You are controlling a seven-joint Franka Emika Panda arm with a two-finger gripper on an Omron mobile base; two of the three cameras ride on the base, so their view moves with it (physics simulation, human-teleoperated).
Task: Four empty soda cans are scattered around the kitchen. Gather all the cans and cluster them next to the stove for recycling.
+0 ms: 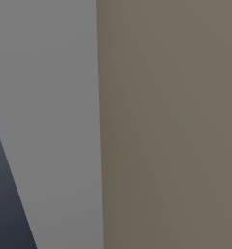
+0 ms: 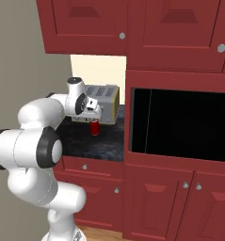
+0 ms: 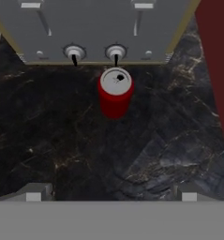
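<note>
Cabinets (image 2: 170, 28): dark red, above and below.
Table (image 3: 62, 140): black marbled top.
Wall (image 2: 97, 70): cream.
Oven (image 2: 180, 124): black glass door, built in.
Toaster (image 2: 102, 101): silver, at the back.

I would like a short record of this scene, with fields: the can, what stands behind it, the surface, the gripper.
can: red soda can, upright, silver top
behind it: grey toaster with two knobs, close behind the can
surface: black marbled countertop
gripper: gripper open, holding nothing, short of the can, pointed at it
nearby: black glass-door oven to the right, set in dark red cabinets
</note>
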